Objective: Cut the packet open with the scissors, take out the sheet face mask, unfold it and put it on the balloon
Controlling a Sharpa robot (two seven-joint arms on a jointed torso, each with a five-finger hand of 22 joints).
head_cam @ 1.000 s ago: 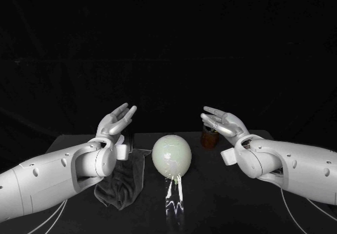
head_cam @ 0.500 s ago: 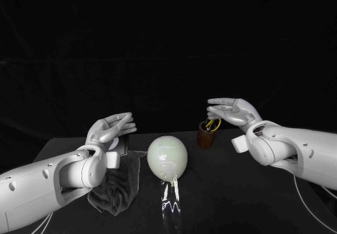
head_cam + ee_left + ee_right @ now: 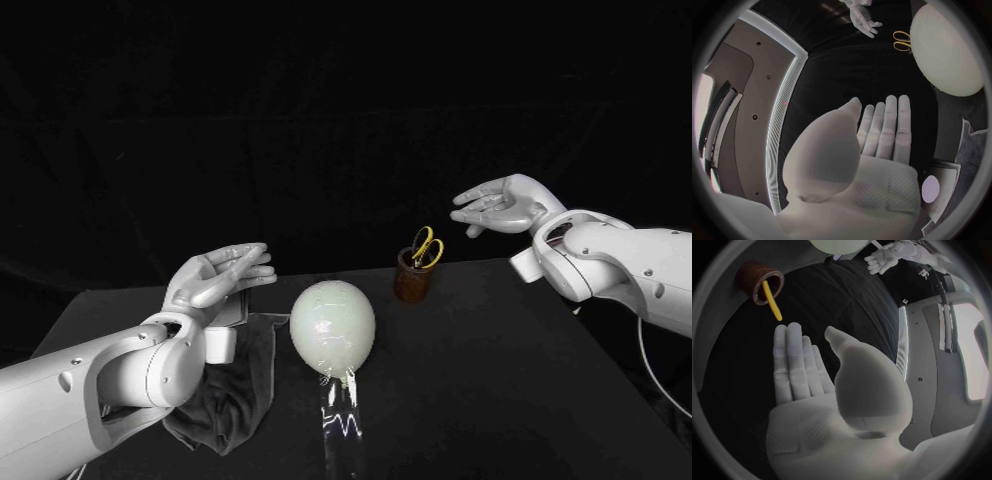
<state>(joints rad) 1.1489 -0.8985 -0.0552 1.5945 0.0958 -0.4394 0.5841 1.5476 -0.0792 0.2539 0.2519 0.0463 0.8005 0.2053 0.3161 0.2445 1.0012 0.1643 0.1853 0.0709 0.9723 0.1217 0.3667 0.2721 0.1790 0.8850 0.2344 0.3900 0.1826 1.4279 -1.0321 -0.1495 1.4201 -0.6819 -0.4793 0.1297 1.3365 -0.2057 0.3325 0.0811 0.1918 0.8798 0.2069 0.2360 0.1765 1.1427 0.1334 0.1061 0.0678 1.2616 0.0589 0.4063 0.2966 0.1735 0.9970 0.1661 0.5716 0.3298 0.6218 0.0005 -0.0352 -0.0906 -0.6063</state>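
A pale egg-shaped balloon (image 3: 332, 325) lies in the middle of the black table (image 3: 490, 380); it also shows as the balloon (image 3: 945, 47) in the left wrist view. Yellow-handled scissors (image 3: 427, 247) stand in a brown cup (image 3: 415, 280) just behind it on the right, the same scissors (image 3: 772, 301) and cup (image 3: 759, 276) in the right wrist view. My left hand (image 3: 219, 275) hovers left of the balloon, fingers close together, holding nothing. My right hand (image 3: 502, 205) is raised above and right of the cup, also holding nothing. A pale flat packet (image 3: 942, 182) lies by my left wrist, mostly hidden.
A dark grey cloth (image 3: 231, 395) lies on the table under my left forearm. A shiny strip (image 3: 342, 410) runs from the balloon's near end toward the front edge. The table's right half is bare black surface.
Both hands have drawn apart. My right hand has moved to the right, away from the cup, uncovering the scissors. My left hand has moved to the left.
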